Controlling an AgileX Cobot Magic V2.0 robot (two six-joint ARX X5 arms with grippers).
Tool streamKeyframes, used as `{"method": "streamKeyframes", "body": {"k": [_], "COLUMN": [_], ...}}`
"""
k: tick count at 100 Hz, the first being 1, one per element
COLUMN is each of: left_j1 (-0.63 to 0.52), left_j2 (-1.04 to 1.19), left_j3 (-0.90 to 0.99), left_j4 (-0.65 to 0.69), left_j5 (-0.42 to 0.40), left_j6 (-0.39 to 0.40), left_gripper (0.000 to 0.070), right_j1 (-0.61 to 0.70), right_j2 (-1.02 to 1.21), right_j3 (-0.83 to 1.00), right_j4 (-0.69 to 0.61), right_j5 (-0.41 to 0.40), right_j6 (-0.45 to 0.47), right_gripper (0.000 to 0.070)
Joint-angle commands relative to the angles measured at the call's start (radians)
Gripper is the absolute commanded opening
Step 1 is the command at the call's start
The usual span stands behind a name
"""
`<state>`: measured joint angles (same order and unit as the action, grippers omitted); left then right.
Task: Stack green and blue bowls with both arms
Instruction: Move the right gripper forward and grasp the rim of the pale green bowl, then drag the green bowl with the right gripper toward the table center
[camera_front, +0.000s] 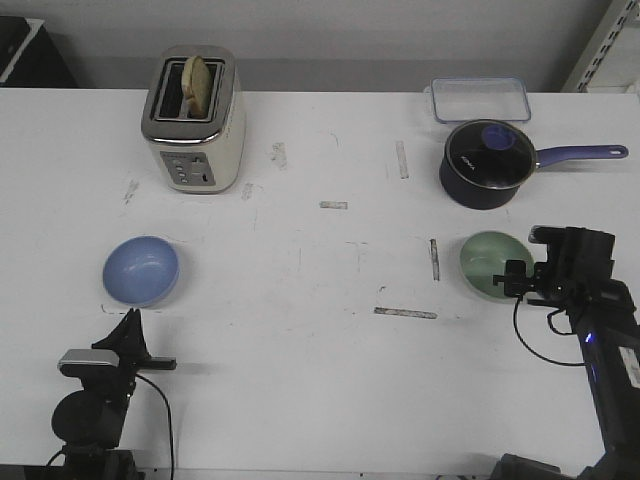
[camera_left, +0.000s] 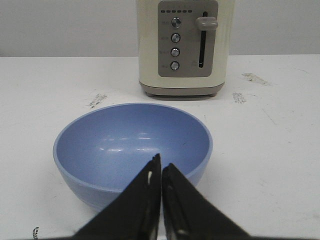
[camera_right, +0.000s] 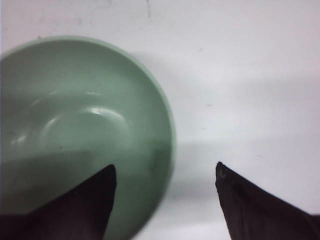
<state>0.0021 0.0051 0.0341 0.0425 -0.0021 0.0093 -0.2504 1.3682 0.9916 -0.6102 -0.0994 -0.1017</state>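
- Blue bowl (camera_front: 140, 269): upright, mouth up, on the white table (camera_front: 300, 330) at its left side, in front of the toaster (camera_front: 193, 120). Round, so no long axis.
- Green bowl (camera_front: 487, 264): upright, mouth up, at the table's right side, just in front of the dark saucepan (camera_front: 485, 164); well apart from the blue bowl.
- Left gripper (camera_left: 161, 172): fingers pressed together, holding nothing; tips point at the blue bowl's near rim, just short of it.
- Right gripper (camera_right: 165, 172): fingers spread wide, straddling the green bowl's rim, one finger (camera_right: 95, 187) over the inside, the other (camera_right: 235, 187) outside; not clamped on it.
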Motion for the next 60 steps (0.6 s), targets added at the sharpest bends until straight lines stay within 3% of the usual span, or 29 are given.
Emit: {"method": "streamKeyframes", "body": {"k": [1, 8, 14, 34, 60], "left_j1": [0.0, 0.0, 0.0, 0.0, 0.0], "left_j2": [-0.002, -0.002, -0.002, -0.002, -0.002], "left_j3": [-0.021, -0.021, -0.021, -0.021, -0.021], "left_j4": [0.011, 0.011, 0.011, 0.011, 0.011], "left_j5": [0.001, 0.001, 0.001, 0.0, 0.0], "left_j6": [-0.002, -0.002, -0.002, -0.002, -0.002], "left_gripper": [0.0002, 0.0002, 0.0002, 0.0002, 0.0002], "right_j1": [-0.005, -0.007, -0.007, -0.006, -0.006], "right_j2": [0.044, 0.07, 0.082, 0.087, 0.066], "right_j3": [0.01, 0.01, 0.01, 0.01, 0.015], "right_j4": [0.019, 0.031, 0.034, 0.034, 0.041], "right_j5": [-0.031, -0.034, -0.034, -0.032, -0.032], "right_j6": [-0.011, -0.011, -0.011, -0.003, -0.003], "right_gripper": [0.0431, 0.0423, 0.0373, 0.0003, 0.0]}}
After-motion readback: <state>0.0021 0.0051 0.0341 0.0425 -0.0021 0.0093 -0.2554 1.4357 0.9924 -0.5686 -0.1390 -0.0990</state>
